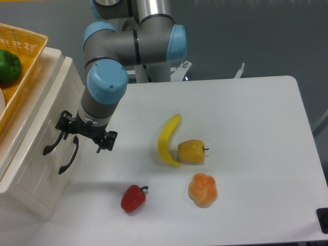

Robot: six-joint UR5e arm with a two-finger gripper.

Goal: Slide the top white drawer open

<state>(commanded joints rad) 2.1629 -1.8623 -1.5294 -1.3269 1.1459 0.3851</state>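
Tool (80,136) hanging open just beside the cabinet front, seemingly not yet gripping. Top drawer (46,120) sitting shut at left. Risk: fingers catching the lower handle (68,156) instead, opening wrong drawer.

1. My white desk (246,107) carries it all.
2. At its left edge stands the cream cabinet (36,169).
3. Mid-desk lies a banana (167,139), its lower end touching a yellow pepper (191,151).
4. Just below them sits an orange pepper (202,189).
5. A red pepper (133,198) lies apart, nearer the cabinet.
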